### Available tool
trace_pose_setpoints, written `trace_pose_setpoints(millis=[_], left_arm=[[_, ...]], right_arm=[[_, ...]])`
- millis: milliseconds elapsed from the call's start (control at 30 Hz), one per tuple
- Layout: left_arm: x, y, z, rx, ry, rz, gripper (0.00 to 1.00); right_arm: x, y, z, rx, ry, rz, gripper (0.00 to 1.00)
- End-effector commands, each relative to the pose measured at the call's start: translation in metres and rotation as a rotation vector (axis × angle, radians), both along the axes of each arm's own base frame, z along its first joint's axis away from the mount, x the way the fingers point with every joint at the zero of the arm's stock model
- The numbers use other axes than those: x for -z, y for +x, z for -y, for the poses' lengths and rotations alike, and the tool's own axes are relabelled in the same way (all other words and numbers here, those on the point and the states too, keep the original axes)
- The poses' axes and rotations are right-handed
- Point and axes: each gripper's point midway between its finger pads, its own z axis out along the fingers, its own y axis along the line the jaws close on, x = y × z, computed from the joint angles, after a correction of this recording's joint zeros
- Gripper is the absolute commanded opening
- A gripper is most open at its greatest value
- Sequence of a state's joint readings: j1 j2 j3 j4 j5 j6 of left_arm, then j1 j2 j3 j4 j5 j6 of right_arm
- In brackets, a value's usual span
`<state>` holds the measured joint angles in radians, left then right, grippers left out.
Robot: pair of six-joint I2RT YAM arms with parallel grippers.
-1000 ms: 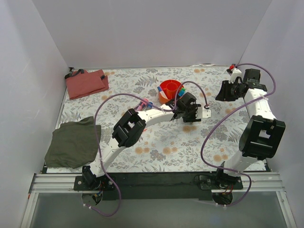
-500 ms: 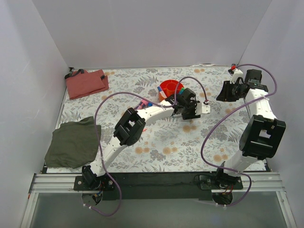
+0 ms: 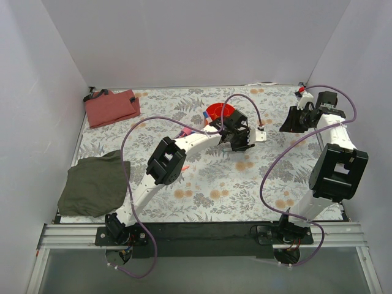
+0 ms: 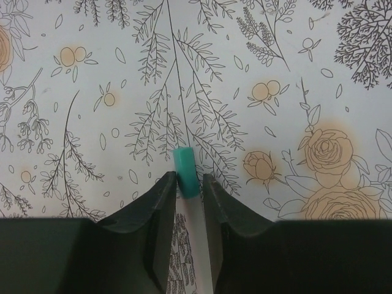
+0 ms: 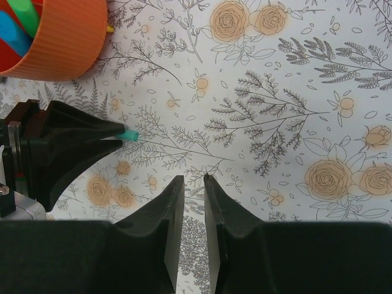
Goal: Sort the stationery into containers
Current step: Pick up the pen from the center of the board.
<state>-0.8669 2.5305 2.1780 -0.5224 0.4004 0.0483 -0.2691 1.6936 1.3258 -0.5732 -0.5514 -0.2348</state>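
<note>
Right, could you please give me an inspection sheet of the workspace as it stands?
Surface: floral-print tablecloth, lying flat.
Job's things: round orange plastic cup, blue and green items inside; thin white felt-tip with teal cap, between the left gripper's fingers.
Clutter: olive-green cloth; red fabric pouch.
Grippers: left gripper closing on the felt-tip; right gripper narrowly open, empty.
Cables: purple cables loop over both arms.
Surroundings: plain white walls.
</note>
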Motion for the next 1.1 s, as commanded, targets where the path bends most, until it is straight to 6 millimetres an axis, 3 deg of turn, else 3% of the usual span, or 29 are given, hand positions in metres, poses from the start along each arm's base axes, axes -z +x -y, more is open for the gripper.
trace_pose_setpoints(millis=[0,167,267,467,533,600,633,667,700,767,800,867,1067], left_arm=[[0.011,-0.009,-0.002,0.018,0.018,-0.056,0.23],[0.023,-0.019,-0.002,0.045,0.042,-0.117,0.13],[0.013,-0.017,-0.004,0.022,0.029,-0.149,0.01],[-0.052,-0.012,-0.014,-0.036,-0.092,-0.186,0.0],[-0.078,-0.017,-0.018,-0.026,-0.13,-0.172,0.0],[-0.085,-0.024,-0.023,-0.033,-0.132,-0.185,0.0],[-0.105,-0.024,-0.025,-0.041,-0.159,-0.169,0.0],[-0.105,-0.027,-0.03,-0.056,-0.156,-0.18,0.0],[-0.112,-0.024,-0.036,-0.077,-0.173,-0.181,0.0],[-0.157,-0.016,-0.041,-0.122,-0.284,-0.144,0.0],[-0.161,-0.01,-0.051,-0.154,-0.307,-0.145,0.0],[-0.199,-0.002,-0.054,-0.185,-0.414,-0.124,0.0],[-0.27,0.037,-0.08,-0.321,-0.656,-0.144,0.0]], right_arm=[[-0.01,0.009,0.002,0.003,0.019,0.04,0.26],[-0.019,0.009,0.004,0.004,0.01,0.048,0.18],[-0.031,0.007,0.011,0.014,-0.011,0.072,0.14],[-0.077,0.011,0.03,0.055,0.006,0.179,0.11],[-0.082,0.012,0.034,0.071,0.016,0.184,0.11],[-0.083,0.012,0.035,0.086,0.032,0.179,0.11],[-0.081,0.011,0.035,0.089,0.034,0.174,0.11],[-0.08,0.01,0.035,0.094,0.037,0.169,0.11],[-0.08,0.009,0.035,0.096,0.039,0.169,0.11],[-0.08,0.006,0.034,0.095,0.036,0.17,0.11],[-0.081,0.006,0.035,0.096,0.03,0.17,0.1],[-0.083,0.006,0.036,0.095,0.016,0.179,0.1],[-0.083,0.009,0.041,0.107,-0.002,0.177,0.11]])
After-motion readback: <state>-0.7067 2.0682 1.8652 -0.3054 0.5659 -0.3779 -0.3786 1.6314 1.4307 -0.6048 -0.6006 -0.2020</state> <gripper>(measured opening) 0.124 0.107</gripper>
